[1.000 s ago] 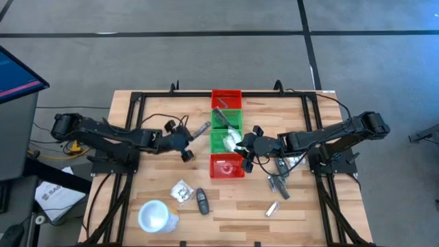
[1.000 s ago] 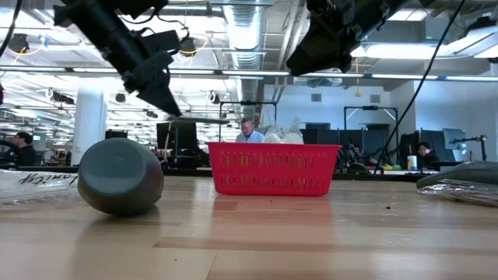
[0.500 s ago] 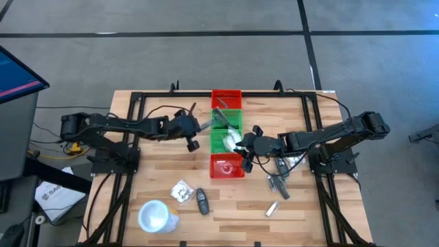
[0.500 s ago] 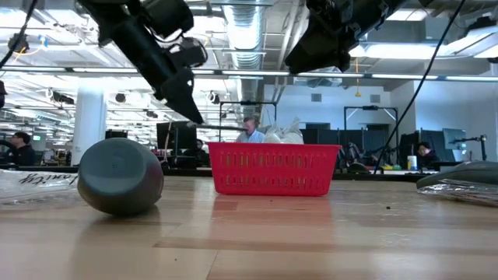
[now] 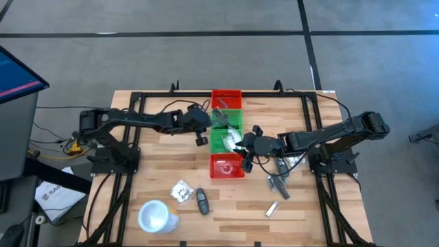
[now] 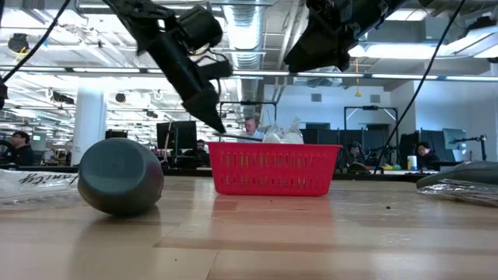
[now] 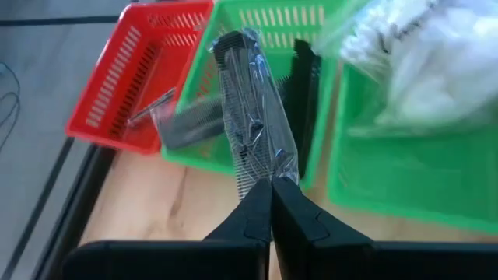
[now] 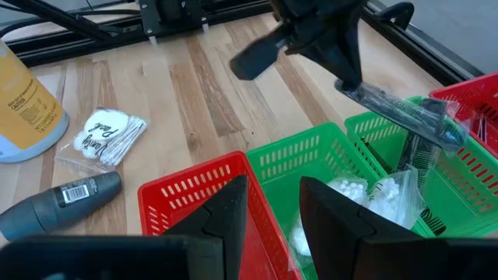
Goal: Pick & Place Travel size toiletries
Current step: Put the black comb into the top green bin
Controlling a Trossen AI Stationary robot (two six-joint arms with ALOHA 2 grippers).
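My left gripper (image 5: 208, 124) reaches in from the table's left and is shut on a clear crinkly packet (image 7: 253, 109) with a black comb inside. The packet hangs over the left rim of the far green bin (image 5: 228, 118). That bin holds another dark comb (image 7: 305, 85). Next to it, the near green bin (image 5: 221, 142) holds clear packets showing white (image 8: 366, 194). My right gripper (image 8: 272, 214) hovers open over the edge between the near green bin and the near red bin (image 5: 226, 167), with nothing between its fingers. My left gripper pinches one end of the comb packet (image 7: 272, 173) between its two fingertips. The fingers slant down from the table's left, and the packet sticks out ahead of them along their line. It is lifted clear, its free end (image 7: 232, 45) over the green bin.
A far red bin (image 5: 226, 98) with slim items ends the row of bins. On the near table lie a white cup (image 5: 156, 216), a cotton packet (image 5: 182, 191) and a black oblong piece (image 5: 201, 201). Silver tubes (image 5: 275, 184) and packets (image 5: 291, 163) lie right of the bins.
My left gripper has carried the comb packet toward the table's right and a little toward the far edge, from open table to the green bin's rim. Its wrist has rolled on the way. It has stayed shut on the packet.
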